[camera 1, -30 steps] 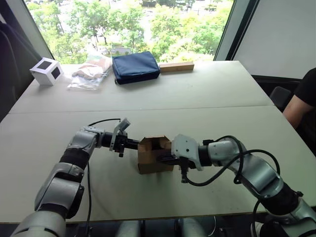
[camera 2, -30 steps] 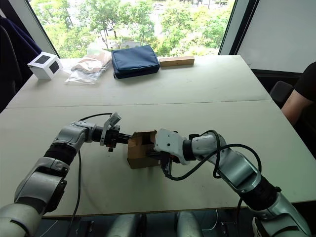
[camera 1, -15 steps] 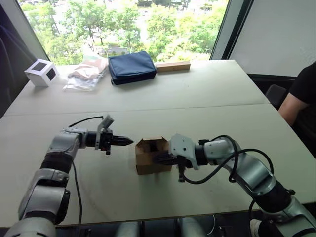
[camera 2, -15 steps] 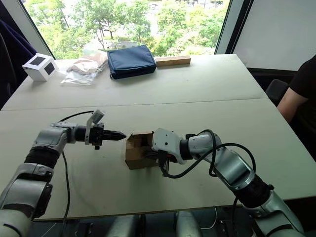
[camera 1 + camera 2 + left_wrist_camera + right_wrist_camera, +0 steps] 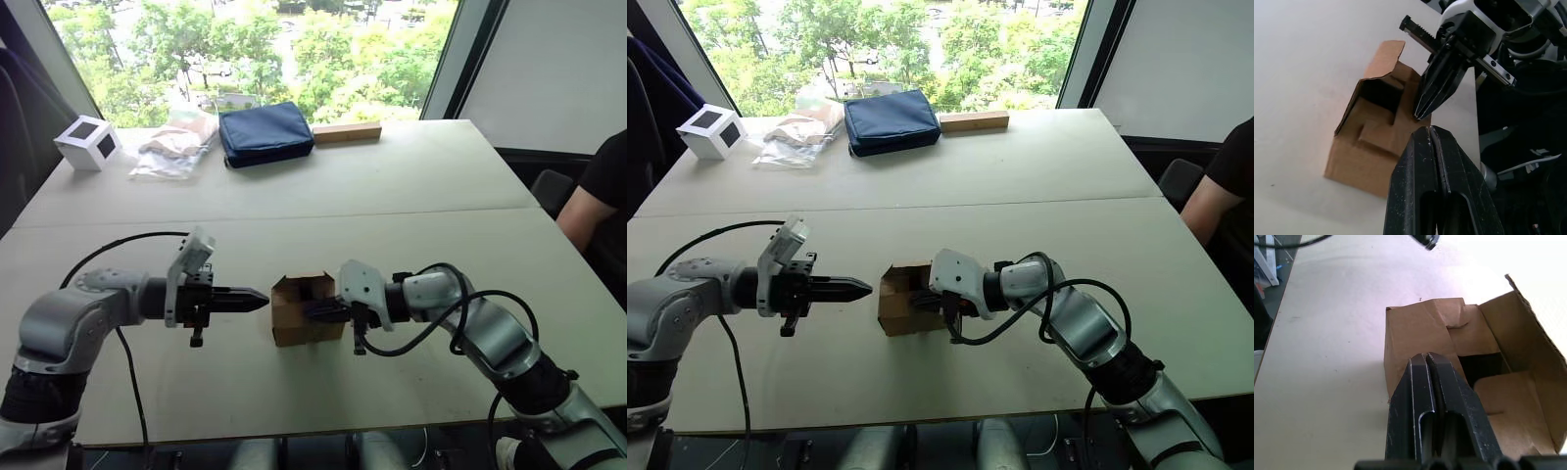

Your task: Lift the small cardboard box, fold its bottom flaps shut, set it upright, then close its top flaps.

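The small cardboard box (image 5: 294, 323) stands on the table (image 5: 411, 196) in front of me, its upper end half open. One of its top flaps (image 5: 1383, 58) sticks up and others (image 5: 1508, 401) are folded partly inward. My left gripper (image 5: 263, 297) is shut, its tip just off the box's left side and apart from it. My right gripper (image 5: 310, 313) is also shut, with its fingertips (image 5: 1426, 363) lying on the folded front flap of the box's top. The bottom flaps are hidden under the box.
Along the far edge of the table lie a white cube (image 5: 86, 143), a clear plastic bag (image 5: 176, 145), a navy pouch (image 5: 266, 132) and a long wooden block (image 5: 347, 132). A person (image 5: 600, 196) sits at the right side.
My left gripper has drawn back leftward from the box's top edge and now sits just clear of its side. The right gripper has stayed at the box.
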`<state>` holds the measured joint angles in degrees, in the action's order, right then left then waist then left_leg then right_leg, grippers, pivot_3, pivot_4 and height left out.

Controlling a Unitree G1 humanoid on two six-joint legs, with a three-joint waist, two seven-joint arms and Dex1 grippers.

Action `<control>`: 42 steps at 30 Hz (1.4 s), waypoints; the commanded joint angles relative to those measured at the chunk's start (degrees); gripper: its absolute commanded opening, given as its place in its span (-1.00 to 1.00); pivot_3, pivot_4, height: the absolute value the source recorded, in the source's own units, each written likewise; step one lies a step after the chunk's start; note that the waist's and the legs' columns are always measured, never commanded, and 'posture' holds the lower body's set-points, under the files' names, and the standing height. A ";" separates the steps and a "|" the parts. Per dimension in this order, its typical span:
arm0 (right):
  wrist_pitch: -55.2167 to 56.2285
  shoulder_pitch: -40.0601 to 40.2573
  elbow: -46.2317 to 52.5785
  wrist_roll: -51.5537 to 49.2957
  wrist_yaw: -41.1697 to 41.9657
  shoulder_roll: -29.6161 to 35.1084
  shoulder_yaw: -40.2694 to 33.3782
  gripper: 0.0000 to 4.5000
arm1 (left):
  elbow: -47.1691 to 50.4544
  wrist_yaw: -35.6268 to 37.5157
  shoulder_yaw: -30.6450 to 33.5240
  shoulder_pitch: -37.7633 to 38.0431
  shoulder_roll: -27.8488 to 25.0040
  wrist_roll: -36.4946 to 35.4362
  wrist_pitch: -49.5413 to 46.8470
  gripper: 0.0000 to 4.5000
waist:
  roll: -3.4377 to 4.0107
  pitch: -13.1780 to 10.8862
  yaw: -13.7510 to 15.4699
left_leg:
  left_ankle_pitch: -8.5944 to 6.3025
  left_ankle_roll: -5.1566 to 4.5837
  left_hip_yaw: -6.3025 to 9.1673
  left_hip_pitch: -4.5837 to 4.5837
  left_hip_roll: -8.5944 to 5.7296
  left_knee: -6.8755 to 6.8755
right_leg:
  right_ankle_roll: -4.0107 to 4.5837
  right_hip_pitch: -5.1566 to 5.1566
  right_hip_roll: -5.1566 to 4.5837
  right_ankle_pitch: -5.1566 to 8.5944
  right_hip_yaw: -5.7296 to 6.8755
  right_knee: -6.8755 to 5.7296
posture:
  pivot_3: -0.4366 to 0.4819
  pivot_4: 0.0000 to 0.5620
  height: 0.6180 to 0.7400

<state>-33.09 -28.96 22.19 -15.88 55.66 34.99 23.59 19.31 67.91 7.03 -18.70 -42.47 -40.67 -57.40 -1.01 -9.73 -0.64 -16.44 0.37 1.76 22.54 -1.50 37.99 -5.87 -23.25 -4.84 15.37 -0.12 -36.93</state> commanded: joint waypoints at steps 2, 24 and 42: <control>1.33 -0.93 0.96 0.34 -0.03 -0.52 -1.34 -1.00 | 1.12 -2.22 -3.62 2.00 0.58 -0.41 1.10 -0.99 | 0.00 0.00 -0.03 | 0.00 0.00 0.00 0.00 0.01 0.00 | 0.00 -0.01 0.03 0.00 0.00 0.00 | -0.05 -0.47 0.95; -3.28 -8.71 -7.94 -0.61 -9.90 -6.08 -6.03 -1.00 | -1.63 -5.45 -6.51 1.65 2.52 -0.77 4.96 -0.99 | 0.04 -0.01 -0.10 | 0.02 0.06 -0.07 0.08 -0.01 -0.11 | 0.02 -0.13 -0.07 -0.01 -0.01 0.10 | -0.05 -0.47 0.95; -5.27 -2.21 -1.08 -0.99 -6.17 -4.44 -4.75 -1.00 | -2.88 -9.99 -1.57 -2.71 3.76 -4.87 4.48 -0.99 | 0.04 -0.01 -0.01 | 0.02 0.06 -0.04 0.06 -0.02 -0.10 | 0.01 -0.07 -0.07 -0.01 0.05 0.12 | -0.05 -0.47 0.95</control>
<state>-38.53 -31.08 18.91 -16.56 49.67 30.72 19.69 16.55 58.55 3.88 -20.82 -39.15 -44.50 -53.40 -0.97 -9.74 -0.64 -16.41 0.42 1.72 22.60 -1.51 37.89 -5.86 -23.32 -4.90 15.36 -0.06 -36.81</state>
